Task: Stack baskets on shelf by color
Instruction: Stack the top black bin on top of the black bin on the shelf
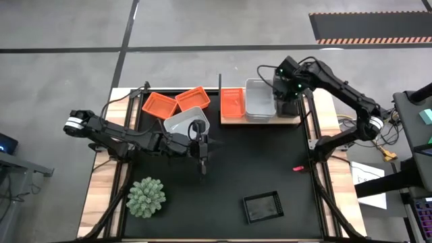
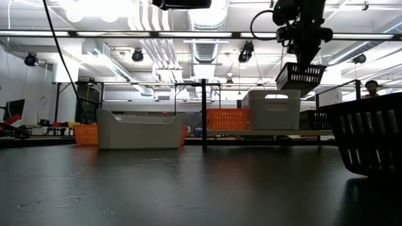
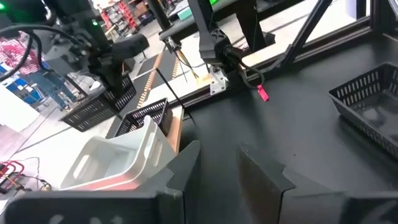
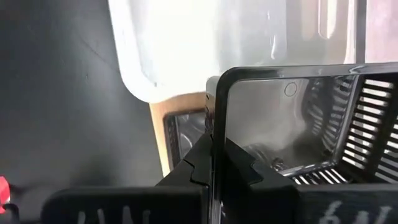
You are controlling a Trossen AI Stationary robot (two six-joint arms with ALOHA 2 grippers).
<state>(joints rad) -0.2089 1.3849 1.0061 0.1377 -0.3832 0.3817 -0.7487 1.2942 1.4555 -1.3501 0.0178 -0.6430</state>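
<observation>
Black basket [image 2: 301,77] hangs in the air above the far right end of the shelf [image 1: 233,120], its wall pinched in the closed fingers of the right end effector [image 4: 211,165]. Held clear above the board, it looks set to go down onto another black basket [image 3: 144,116] already sitting at that end of the shelf, which would keep the colours together.

Beside that spot on the shelf stands a white basket [image 1: 259,98], deep and, as far as the overhead view shows, empty; next to it at the shelf's other end is an orange basket [image 1: 233,102], also with nothing visible inside.

Off the shelf, on the black table mat [image 1: 263,162], two more orange baskets [image 1: 175,102] sit touching at the far left, and another white basket [image 1: 182,121] lies just in front of them. The left end effector [image 1: 202,158] waits near that white basket, its fingers [image 3: 260,180] a narrow gap apart and holding nothing, plausibly placed to take it next. One more black basket [image 1: 262,207] rests alone near the front of the table, well apart from the rest, apparently empty.

A green spiky plant [image 1: 146,196] sits at the front left, and a small red object [image 1: 297,168] lies on the mat near the right edge.
</observation>
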